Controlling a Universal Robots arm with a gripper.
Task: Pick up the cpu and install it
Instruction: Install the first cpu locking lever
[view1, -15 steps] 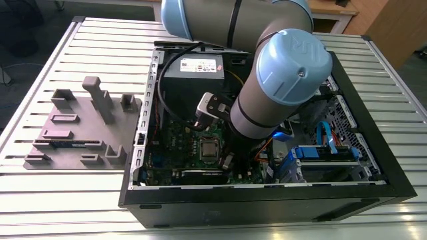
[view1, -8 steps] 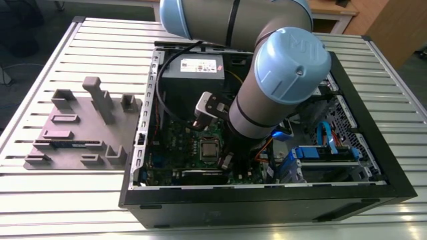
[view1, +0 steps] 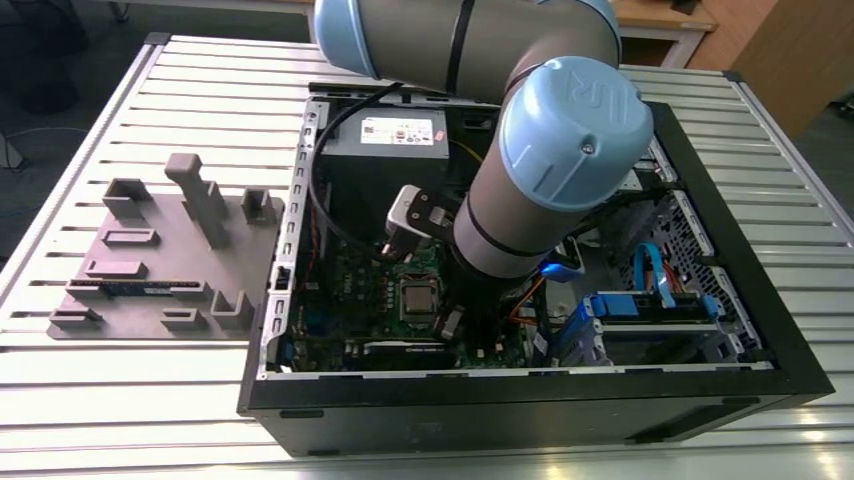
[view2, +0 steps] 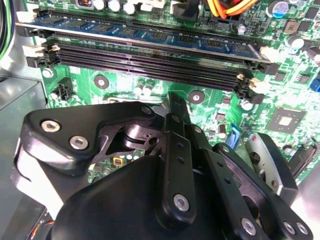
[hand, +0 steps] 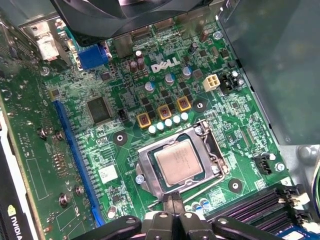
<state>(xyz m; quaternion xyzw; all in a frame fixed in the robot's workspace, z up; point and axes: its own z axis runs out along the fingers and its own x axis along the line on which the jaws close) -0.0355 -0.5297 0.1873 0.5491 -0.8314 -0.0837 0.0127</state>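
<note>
The cpu (hand: 179, 161) already lies seated in the motherboard's socket (hand: 145, 172), low in the centre of the first wrist view. The pincer (hand: 175, 202) hangs just beside it, fingers together and gripping nothing; placement looks done.

1. One cpu (hand: 178, 161) is sitting in the socket (hand: 181, 160) of one green motherboard (hand: 125, 125).
2. One open computer case (view1: 534, 400) is lying on one slatted table (view1: 80, 170).
3. One grey fixture plate (view1: 154, 265) is resting at the exterior view's left.
4. Three yellow square components (hand: 164, 113) are showing beside the socket.
</note>
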